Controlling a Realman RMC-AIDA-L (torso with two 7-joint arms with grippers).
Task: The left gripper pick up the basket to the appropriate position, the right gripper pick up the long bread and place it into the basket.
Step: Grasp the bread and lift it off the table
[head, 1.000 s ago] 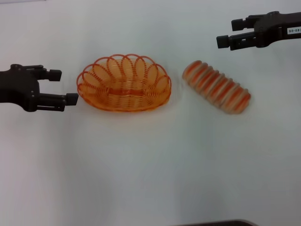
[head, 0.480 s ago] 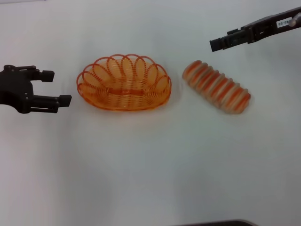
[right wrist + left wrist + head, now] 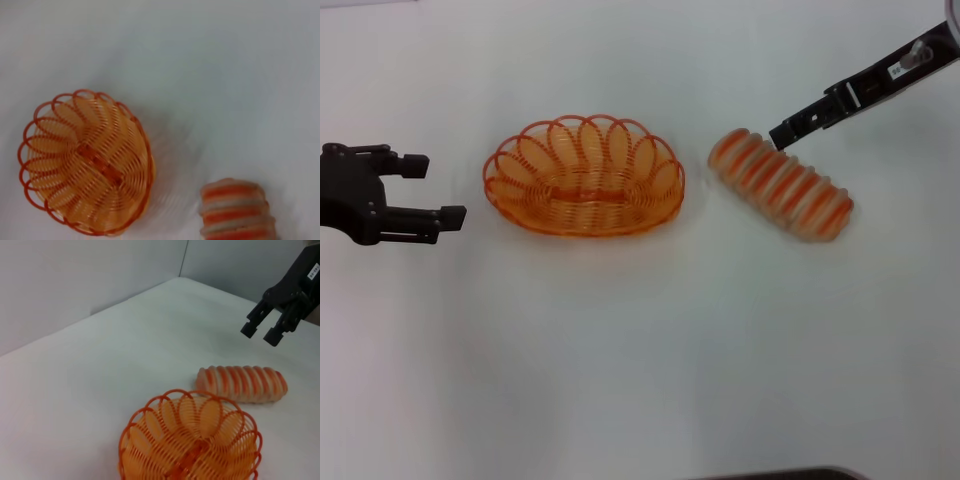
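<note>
Orange basket (image 3: 584,178) empty, long bread (image 3: 781,185) beside it toward the worktop's right edge.
Right gripper (image 3: 782,133), fingers wide apart, hangs over the loaf's far end, seemingly lining up a grasp; left gripper (image 3: 437,189) waits spread near the left edge.

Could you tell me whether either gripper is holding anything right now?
Nothing is held: the left gripper and right gripper are both open, apart from basket and long bread.
</note>
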